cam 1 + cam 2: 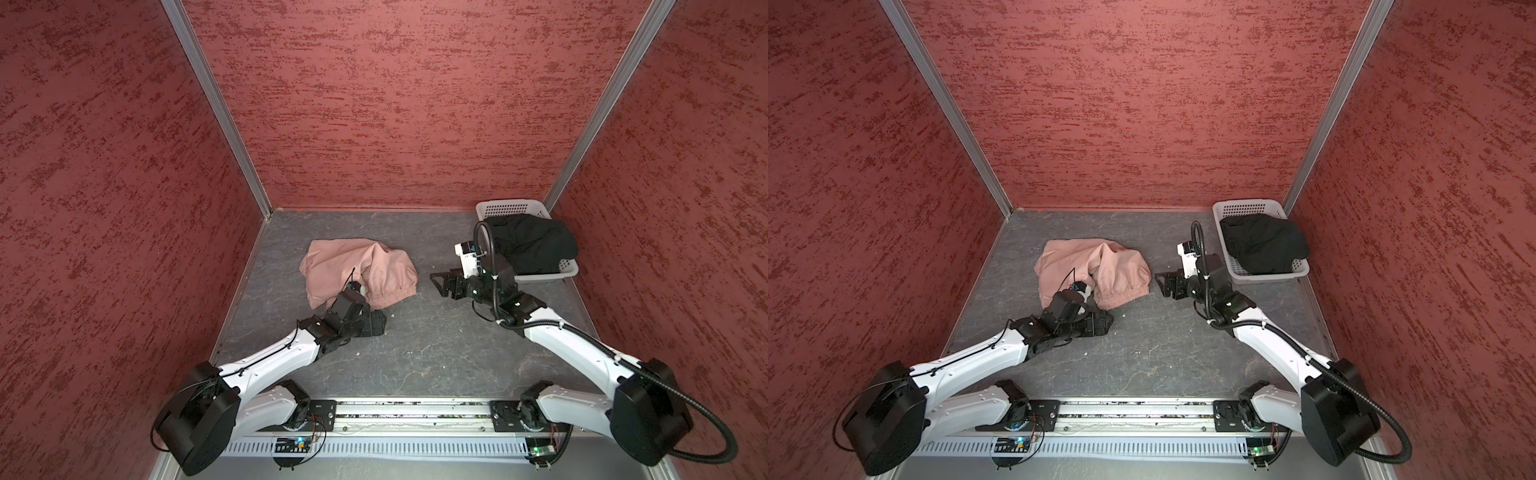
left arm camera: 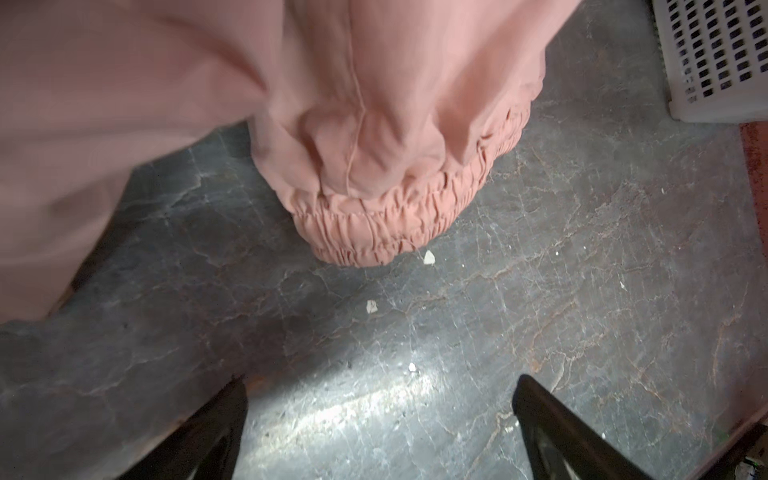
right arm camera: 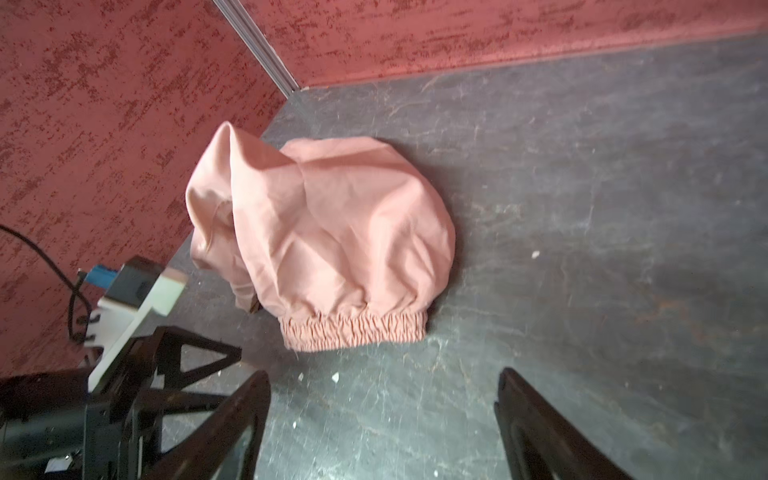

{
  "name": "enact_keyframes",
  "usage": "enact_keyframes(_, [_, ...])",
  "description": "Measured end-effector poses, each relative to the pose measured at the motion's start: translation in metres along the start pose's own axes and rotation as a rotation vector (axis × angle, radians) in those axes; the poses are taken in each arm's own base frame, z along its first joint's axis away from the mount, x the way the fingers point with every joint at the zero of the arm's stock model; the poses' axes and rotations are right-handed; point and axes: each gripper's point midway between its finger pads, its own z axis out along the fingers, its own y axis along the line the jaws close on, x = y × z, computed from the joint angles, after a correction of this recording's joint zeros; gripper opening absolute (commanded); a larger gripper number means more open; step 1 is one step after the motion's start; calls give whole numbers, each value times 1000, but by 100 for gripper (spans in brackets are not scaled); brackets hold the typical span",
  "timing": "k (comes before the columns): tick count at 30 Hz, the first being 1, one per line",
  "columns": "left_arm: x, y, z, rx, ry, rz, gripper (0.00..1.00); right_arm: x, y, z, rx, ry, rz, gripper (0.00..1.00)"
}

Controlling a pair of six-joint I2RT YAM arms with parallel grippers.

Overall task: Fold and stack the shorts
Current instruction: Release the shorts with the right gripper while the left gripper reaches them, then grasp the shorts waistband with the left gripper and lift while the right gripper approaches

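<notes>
Item 1, pink shorts (image 1: 357,270): lying crumpled on the grey surface (image 1: 415,353), left of centre, bunched into a hump with one leg folded over the body. The gathered waistband (image 2: 374,232) faces the robot's side and touches the surface. Not flat, not folded.

Item 2, black shorts (image 1: 532,243): heaped in the white basket (image 1: 511,206) at the far right corner, spilling over its rim. Unfolded.

Left arm (image 1: 270,361): the left jaws stand wide apart and empty, low over bare surface just short of the waistband, no contact with the cloth.

Right arm (image 1: 582,345): the right jaws are likewise parted and hold nothing; they point at the pink pair from its right side, near but clear of it.

Assessment: the task looks to be at an early stage, with 0 of 2 pairs folded. The step in hand appears to be spreading the pink pair.

Recommendation: each arm should take 1 end of the waistband (the firmest edge on offer), pinching both layers only there, then draw the ends apart and drag the legs out flat. Grabbing the loose hump instead would likely leave wrinkles trapped underneath.
</notes>
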Motion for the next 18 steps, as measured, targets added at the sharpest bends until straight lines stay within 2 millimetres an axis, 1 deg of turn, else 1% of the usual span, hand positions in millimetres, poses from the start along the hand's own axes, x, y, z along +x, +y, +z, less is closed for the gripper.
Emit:
enact_keyframes(3, [-9,12,9,24,-53,-52,99,16,0,-5,-16,2,23,87])
enact_keyframes(5, [-12,21,15,28,-68,-87,99,21,-1,-7,-20,-1,35,86])
enact_keyframes(8, [-18,28,24,34,-68,-119,99,26,-4,-7,-22,-7,51,87])
enact_keyframes(10, [-22,27,31,50,-62,-116,99,28,-5,-6,-23,-8,59,87])
enact_keyframes(12, [-25,20,36,81,-60,-108,99,26,-4,-5,-27,-16,59,87])
enact_keyframes(15, [-31,9,40,140,-71,-99,99,25,-4,-2,-30,-23,60,87])
enact_keyframes(18, [-34,4,44,172,-77,-94,99,25,-5,1,-31,-25,63,87])
